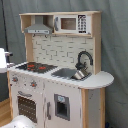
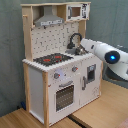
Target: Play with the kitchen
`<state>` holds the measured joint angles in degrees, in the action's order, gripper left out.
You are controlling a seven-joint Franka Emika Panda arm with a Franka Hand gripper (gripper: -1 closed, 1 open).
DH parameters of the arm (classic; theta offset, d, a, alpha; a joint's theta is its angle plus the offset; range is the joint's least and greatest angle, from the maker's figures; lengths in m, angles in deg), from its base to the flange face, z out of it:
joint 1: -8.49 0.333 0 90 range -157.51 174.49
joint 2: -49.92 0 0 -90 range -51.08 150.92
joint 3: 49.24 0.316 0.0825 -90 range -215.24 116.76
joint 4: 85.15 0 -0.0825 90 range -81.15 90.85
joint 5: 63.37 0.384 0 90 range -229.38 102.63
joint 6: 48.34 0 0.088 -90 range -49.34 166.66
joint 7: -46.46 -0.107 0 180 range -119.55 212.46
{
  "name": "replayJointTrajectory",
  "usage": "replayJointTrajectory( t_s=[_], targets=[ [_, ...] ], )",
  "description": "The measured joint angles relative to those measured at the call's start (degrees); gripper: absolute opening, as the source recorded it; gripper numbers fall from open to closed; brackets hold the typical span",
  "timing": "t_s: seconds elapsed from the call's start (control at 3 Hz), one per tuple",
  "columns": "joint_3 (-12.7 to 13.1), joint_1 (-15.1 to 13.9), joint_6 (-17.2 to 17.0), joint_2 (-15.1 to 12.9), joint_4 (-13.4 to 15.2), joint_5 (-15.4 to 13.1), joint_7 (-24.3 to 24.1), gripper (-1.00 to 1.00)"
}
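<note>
In the first exterior view, your tall white and light-wood toy kitchen (image 1: 60, 70) stands upright and untouched, with the claw just in sight at the far left edge. In the second exterior view, your white arm (image 2: 107, 55) reaches over its sink end, likely for the black faucet (image 2: 75, 42); the claw is in plain sight and open.

Even, soft indoor light; both exterior views slightly blurred.
</note>
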<state>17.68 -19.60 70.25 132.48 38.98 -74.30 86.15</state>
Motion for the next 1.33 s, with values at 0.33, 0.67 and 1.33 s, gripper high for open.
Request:
replayJointTrajectory(
  t_s=[0.33,0.67,1.33],
  targets=[
    [-1.0,-4.9,-1.6,-0.7,-3.0,3.2,0.0,1.00],
    [-2.2,-8.6,-4.4,-1.8,-4.9,6.8,0.4,1.00],
    [-5.9,-13.3,-9.1,-8.0,-8.6,11.4,3.1,1.00]
  ],
)
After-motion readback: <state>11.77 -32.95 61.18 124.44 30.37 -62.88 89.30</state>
